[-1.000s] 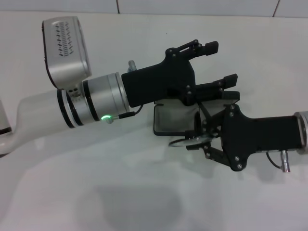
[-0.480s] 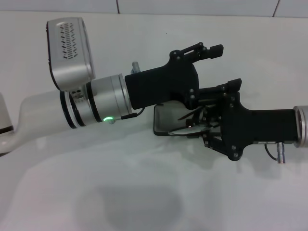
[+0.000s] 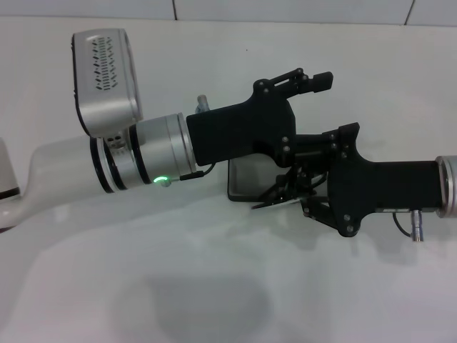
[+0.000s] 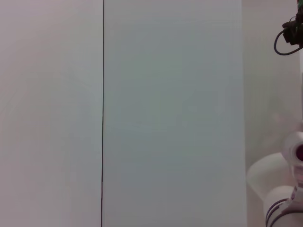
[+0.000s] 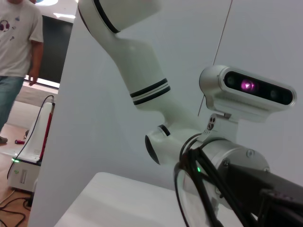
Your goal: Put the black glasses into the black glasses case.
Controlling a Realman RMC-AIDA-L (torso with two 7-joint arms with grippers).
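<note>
In the head view the black glasses case [image 3: 246, 177] lies open on the white table, its grey lining showing. My right gripper [image 3: 291, 190] reaches in from the right and is shut on the black glasses [image 3: 275, 202], which hang tilted over the case's near edge. Much of the case is covered by both grippers. My left gripper [image 3: 325, 107] comes from the left above the case's far side, open, with one finger [image 3: 314, 80] raised and the other over the right hand's far edge. The right wrist view shows the black glasses [image 5: 191, 198] close up, a lens rim and the temple arms.
The white table [image 3: 214, 286] spreads out in front, with a tiled wall [image 3: 285, 8] behind. My silver left forearm [image 3: 136, 153] crosses the left half of the head view. The left wrist view shows only wall and part of a white arm [image 4: 279, 189].
My right gripper has carried the glasses slightly away from me, still at the case's near edge. The left gripper has barely moved.
</note>
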